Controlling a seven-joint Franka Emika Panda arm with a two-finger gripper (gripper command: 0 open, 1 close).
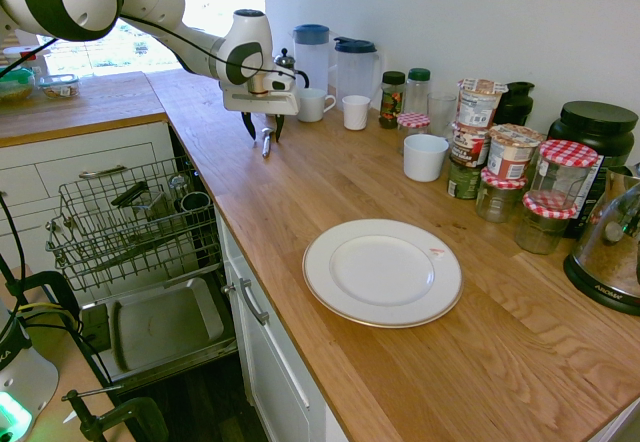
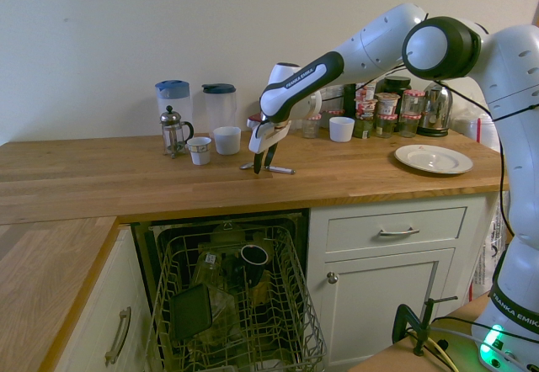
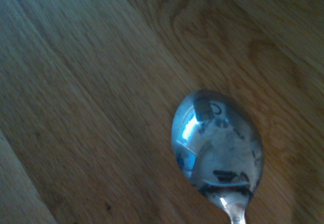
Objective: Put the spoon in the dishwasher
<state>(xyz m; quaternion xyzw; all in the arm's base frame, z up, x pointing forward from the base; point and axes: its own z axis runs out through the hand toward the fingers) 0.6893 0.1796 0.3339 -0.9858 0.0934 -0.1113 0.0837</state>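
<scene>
The slim, shiny silver metal spoon (image 3: 217,143) lies on the wooden table (image 1: 290,177) beneath the spread black-fingered gripper (image 1: 264,140). It should prove light, stiff and slippery; the narrow handle offers a surer pinch than the rounded bowl.

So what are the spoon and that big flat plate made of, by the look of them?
Spoon: metal, probably stainless steel, polished; its bowl mirrors the surroundings with bright highlights.

Plate: likely glazed ceramic or porcelain, smooth white with a thin brownish rim line and soft sheen, though the look alone can't settle which.
</scene>
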